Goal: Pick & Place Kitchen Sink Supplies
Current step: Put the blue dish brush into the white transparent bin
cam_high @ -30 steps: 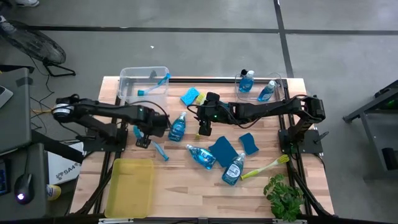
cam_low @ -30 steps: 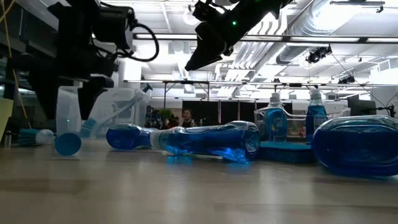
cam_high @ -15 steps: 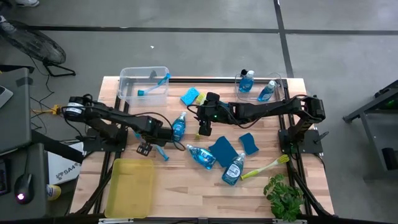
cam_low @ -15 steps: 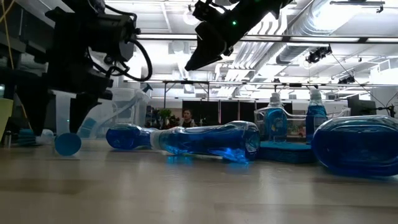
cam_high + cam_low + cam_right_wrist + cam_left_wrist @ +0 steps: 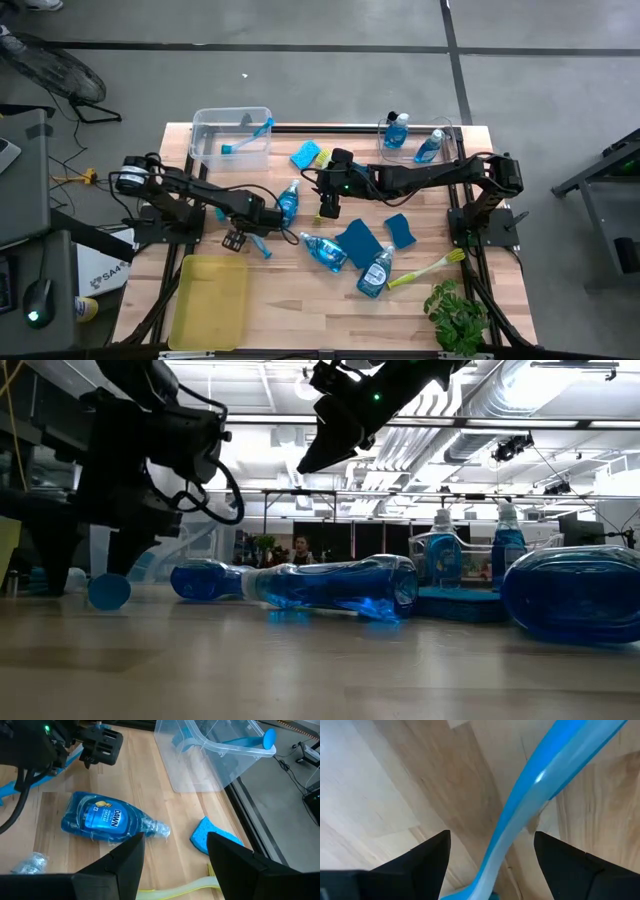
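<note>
the left gripper (image 5: 492, 865) hangs low over a blue-handled dish brush (image 5: 530, 805) lying flat on the worktop (image 5: 395, 785) beside the soap bottles, its fingers (image 5: 427, 857) apart and straddling the handle without touching it. the handle looks light, stiff and slick, so mid-handle seems the best hold. the right gripper (image 5: 172, 862) hovers mid-worktop, fingers apart, empty.

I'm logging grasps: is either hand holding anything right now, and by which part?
Nothing is held. The left hand is open astride the blue plastic brush handle on the table; the right hand hangs open and empty.
</note>
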